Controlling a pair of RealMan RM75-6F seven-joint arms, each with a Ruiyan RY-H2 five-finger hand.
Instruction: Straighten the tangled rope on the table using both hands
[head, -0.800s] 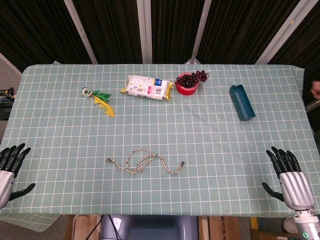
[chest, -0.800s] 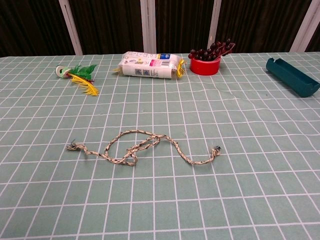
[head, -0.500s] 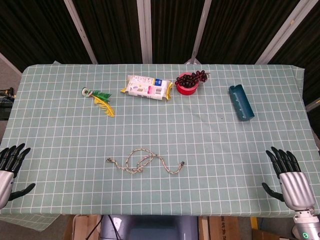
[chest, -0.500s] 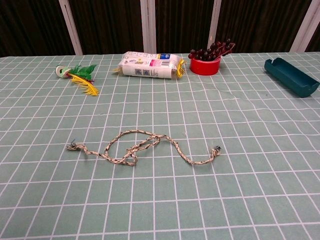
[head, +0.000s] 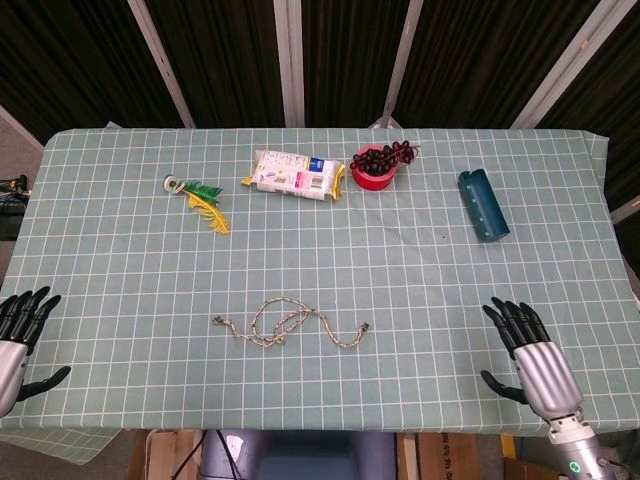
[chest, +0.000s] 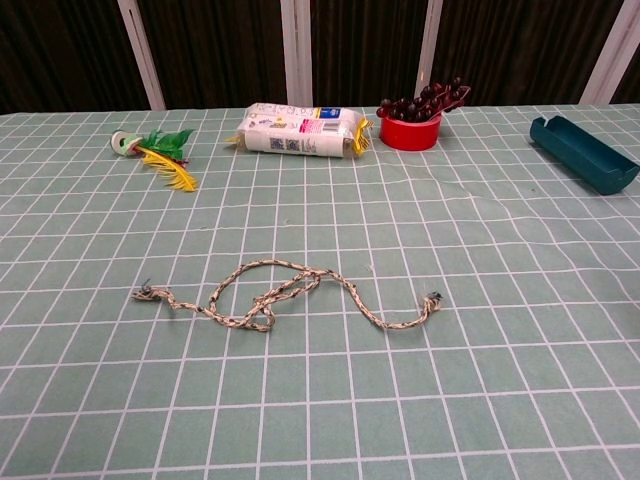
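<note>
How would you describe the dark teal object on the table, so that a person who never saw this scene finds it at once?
Start from the table with its green checked cloth and look along the far side, where several small things lie in a row. The dark teal object is the last one toward the right edge, beyond the red bowl. It alone is a long open trough of one dark colour.

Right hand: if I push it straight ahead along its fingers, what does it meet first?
The right hand points up-table and slightly left. Only bare tablecloth lies ahead; the line seems to pass left of the teal holder, though depth is uncertain. The rope lies well to its left.
</note>
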